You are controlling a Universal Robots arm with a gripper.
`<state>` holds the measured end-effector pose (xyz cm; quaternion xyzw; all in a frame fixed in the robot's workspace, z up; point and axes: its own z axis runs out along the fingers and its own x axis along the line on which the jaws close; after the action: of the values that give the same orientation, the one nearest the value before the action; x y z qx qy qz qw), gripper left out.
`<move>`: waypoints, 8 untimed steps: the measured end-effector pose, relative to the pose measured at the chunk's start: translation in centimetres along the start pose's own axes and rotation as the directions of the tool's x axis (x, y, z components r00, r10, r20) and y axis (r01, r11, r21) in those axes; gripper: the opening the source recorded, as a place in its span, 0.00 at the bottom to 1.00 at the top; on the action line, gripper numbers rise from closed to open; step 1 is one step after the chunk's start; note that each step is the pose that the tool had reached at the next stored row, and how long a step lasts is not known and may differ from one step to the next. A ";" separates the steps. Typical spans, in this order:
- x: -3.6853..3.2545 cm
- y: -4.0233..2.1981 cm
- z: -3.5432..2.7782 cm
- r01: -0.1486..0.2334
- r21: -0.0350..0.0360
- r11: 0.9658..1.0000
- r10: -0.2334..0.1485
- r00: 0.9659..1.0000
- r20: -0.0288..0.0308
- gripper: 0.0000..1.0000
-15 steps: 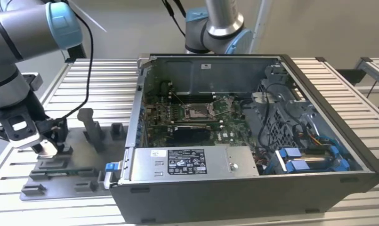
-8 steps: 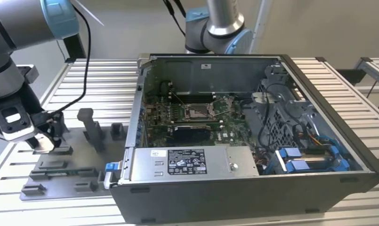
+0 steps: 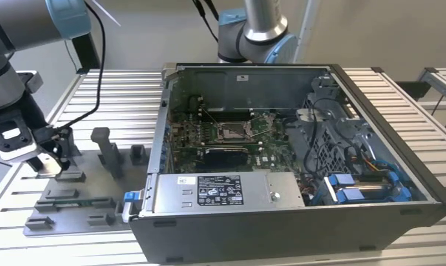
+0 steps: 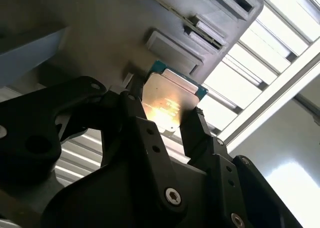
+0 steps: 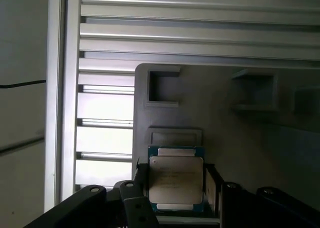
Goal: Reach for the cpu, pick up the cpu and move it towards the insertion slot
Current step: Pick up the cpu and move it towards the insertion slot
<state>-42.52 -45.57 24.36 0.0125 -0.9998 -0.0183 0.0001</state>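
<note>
Pick-up step: the gripper (image 5: 177, 190) clamps the cpu (image 5: 176, 180) at lower centre; reaching the insertion slot (image 3: 232, 131) likely requires a level lift.

At the upper left of the exterior view, an arm (image 3: 5, 66) of grey tubular links is seen, fitted with a light-blue joint cap (image 3: 67, 14) and trailed by a black cable (image 3: 98, 72). In both wrist views the gripper (image 4: 164, 113) is shown in matte black, built of angular linkage plates and two slim fingers (image 4: 195, 133). The plates are studded with hex-socket screws (image 4: 172, 196) and small round holes.
</note>
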 end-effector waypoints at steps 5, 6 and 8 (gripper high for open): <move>0.00 0.02 -0.47 0.000 0.000 1.000 0.000 1.000 0.000 0.00; 0.00 0.02 -0.60 0.000 0.000 1.000 0.000 1.000 0.000 0.00; 0.00 0.03 -0.87 0.000 0.000 1.000 0.000 1.000 0.000 0.00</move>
<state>-42.52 -45.57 25.23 0.0125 -0.9998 -0.0183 0.0002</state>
